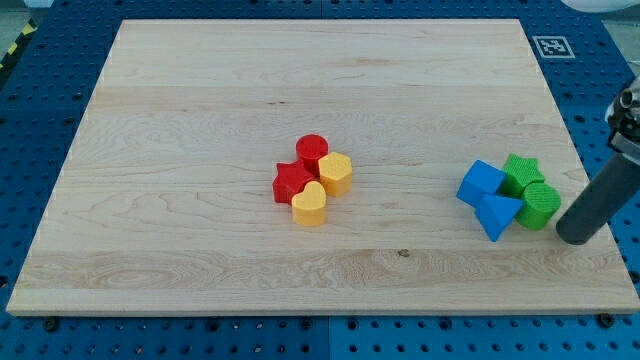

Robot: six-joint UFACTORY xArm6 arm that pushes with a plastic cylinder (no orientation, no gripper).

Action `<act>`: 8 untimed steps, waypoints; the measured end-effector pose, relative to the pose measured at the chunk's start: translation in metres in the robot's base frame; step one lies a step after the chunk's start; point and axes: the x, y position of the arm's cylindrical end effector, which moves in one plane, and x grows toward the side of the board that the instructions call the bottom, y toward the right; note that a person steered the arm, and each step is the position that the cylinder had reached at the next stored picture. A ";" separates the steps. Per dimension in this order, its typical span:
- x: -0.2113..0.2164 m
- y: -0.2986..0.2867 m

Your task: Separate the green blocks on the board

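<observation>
A green star block (pixel 521 172) and a green cylinder (pixel 541 204) touch each other at the view's right, the star just above the cylinder. A blue cube (pixel 481 184) and a blue triangular block (pixel 497 213) press against their left sides. My tip (pixel 574 237) rests on the board just to the right of and slightly below the green cylinder, very close to it; whether it touches the cylinder is unclear.
Near the board's middle a red cylinder (pixel 312 150), a red star (pixel 292 182), a yellow hexagonal block (pixel 336 173) and a yellow heart (pixel 309 204) sit packed together. The board's right edge (pixel 590 190) lies close to my tip. A marker tag (pixel 552 46) sits at the top right.
</observation>
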 end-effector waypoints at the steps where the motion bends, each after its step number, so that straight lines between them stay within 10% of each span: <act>1: 0.000 -0.011; 4: -0.016 -0.021; 8: -0.157 -0.015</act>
